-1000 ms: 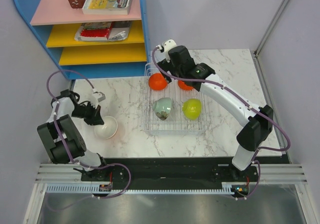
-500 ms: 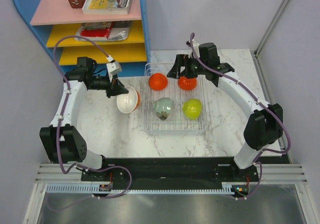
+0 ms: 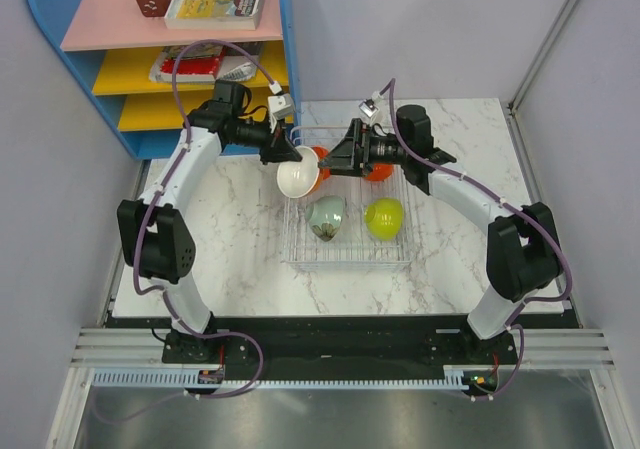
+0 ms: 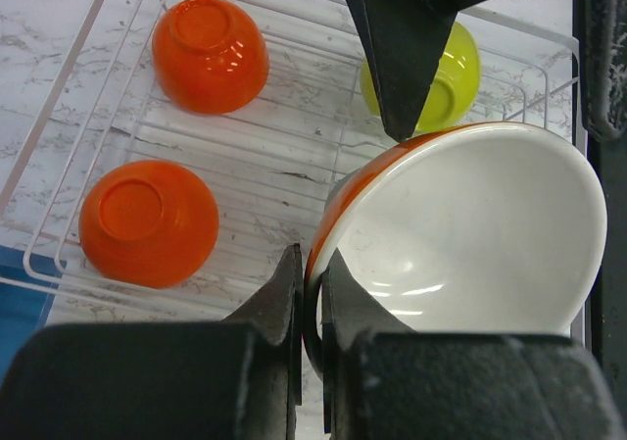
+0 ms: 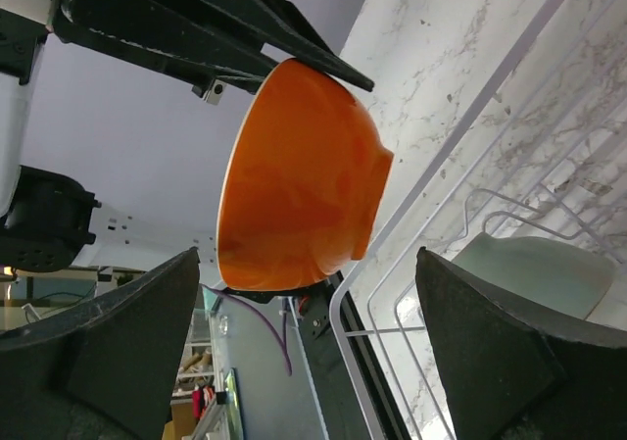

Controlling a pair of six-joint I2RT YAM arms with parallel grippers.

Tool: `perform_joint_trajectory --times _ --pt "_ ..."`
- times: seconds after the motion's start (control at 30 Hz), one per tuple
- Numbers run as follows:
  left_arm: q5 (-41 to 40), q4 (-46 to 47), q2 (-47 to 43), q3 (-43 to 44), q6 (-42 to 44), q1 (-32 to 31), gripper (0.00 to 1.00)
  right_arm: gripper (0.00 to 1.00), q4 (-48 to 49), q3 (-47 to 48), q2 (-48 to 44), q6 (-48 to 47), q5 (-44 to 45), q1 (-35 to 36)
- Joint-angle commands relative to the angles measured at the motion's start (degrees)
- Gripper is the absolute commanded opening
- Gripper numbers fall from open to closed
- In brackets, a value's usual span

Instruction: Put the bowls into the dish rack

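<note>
My left gripper [image 3: 283, 156] is shut on the rim of a bowl [image 3: 298, 177], white inside and orange outside, and holds it tilted above the far left corner of the wire dish rack [image 3: 350, 254]. In the left wrist view the jaws [image 4: 312, 273] pinch the rim of this bowl [image 4: 470, 234]. My right gripper [image 3: 335, 159] is open, close beside the bowl's orange outside [image 5: 299, 175]; I see no contact. In the rack lie two orange bowls [image 4: 209, 53] [image 4: 147, 222], a pale green bowl [image 3: 326, 216] and a yellow-green bowl [image 3: 384, 218].
A blue shelf unit [image 3: 180, 59] with pink and yellow shelves stands at the back left, close to the rack's far left corner. Grey walls close in both sides. The rack's white rim [image 5: 431, 175] runs just under the held bowl.
My left arm lifted the white-and-orange bowl off the table at the left and carried it right, over the rack's far left corner. My right gripper swung left toward it.
</note>
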Motion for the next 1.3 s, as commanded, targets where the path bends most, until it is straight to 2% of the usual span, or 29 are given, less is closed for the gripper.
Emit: perform_joint_trajectory --times 0.0,0.37,0.5,0.6,0.83,0.97,1.07,1.27 --pt "-0.3 2.3 0.7 4.2 -3.4 -2.0 0.02 0.98 9.0 -1.0 -0.7 4.7 -4.0 0.0" --pt "-1.0 2.7 1.9 6.5 -4.6 -3.9 0.02 0.98 10.1 -1.7 1.7 5.4 -4.0 0.0" --pt "-1.5 3.2 1.6 6.5 -4.5 -4.1 0.02 0.98 7.4 -0.9 2.4 3.2 -3.6 0.0" --pt "-1.5 3.4 1.5 6.4 -4.7 -4.2 0.02 0.98 10.4 -1.8 2.2 5.4 -4.4 0.0" --pt "-2.0 3.8 1.4 6.2 -4.7 -4.3 0.02 0.85 13.7 -2.7 1.3 7.6 -6.2 0.0" --pt "-2.1 3.9 1.6 6.1 -5.0 -4.3 0.02 0.87 13.5 -3.3 0.8 7.4 -6.3 0.0" --pt "-2.4 4.4 1.6 6.2 -4.8 -4.2 0.02 0.84 14.0 -3.6 0.8 7.5 -6.6 0.0" --pt "-2.3 4.7 1.6 6.3 -5.3 -4.4 0.02 0.65 24.7 -6.1 0.8 15.3 -8.7 -0.1"
